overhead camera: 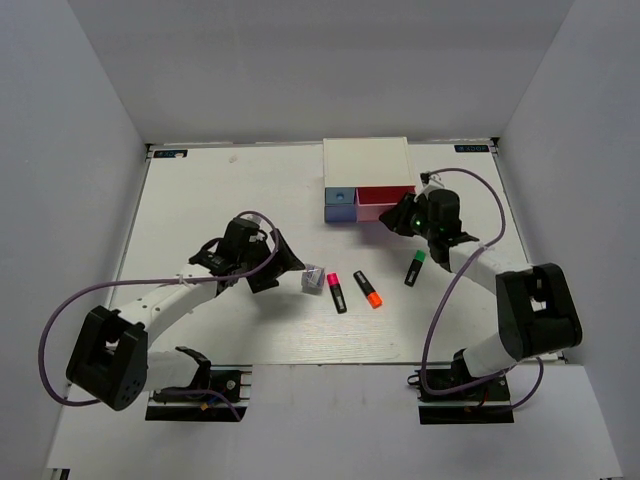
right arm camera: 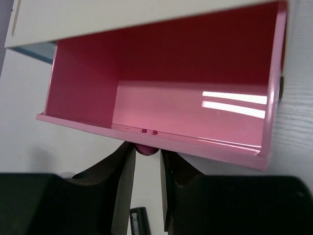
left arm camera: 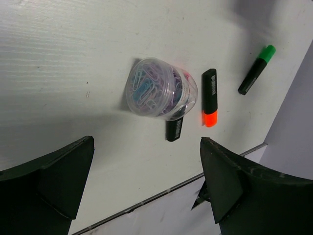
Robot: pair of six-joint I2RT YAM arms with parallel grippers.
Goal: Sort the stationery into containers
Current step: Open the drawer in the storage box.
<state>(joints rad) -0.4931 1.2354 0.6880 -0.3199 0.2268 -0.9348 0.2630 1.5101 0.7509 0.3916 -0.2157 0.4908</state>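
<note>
The right gripper (right arm camera: 147, 155) is clamping the small knob (right arm camera: 147, 149) on the front of the pink drawer (right arm camera: 195, 110). The drawer is sticking out of the white cabinet (overhead camera: 365, 160), which is sitting at 12 o'clock on the table (overhead camera: 200, 200). The drawer's inside is showing only bare pink walls and floor. A blue drawer (overhead camera: 342, 205) is sitting just at its 9 o'clock.

The left gripper (overhead camera: 288, 262) is hovering with its fingers (left arm camera: 63, 171) spread wide apart and gripping nothing. A clear jar of paper clips (left arm camera: 159, 90) is lying on the table just at its 3 o'clock, apart from both fingers.

At 4 o'clock from the jar, the pink highlighter (overhead camera: 336, 292) is lying close against it. In the left wrist view only its black end is showing past the jar. The orange highlighter (overhead camera: 368, 289) is lying near it at 3 o'clock. The green highlighter (overhead camera: 415, 268) is resting farther off at 2 o'clock, below the right gripper.
</note>
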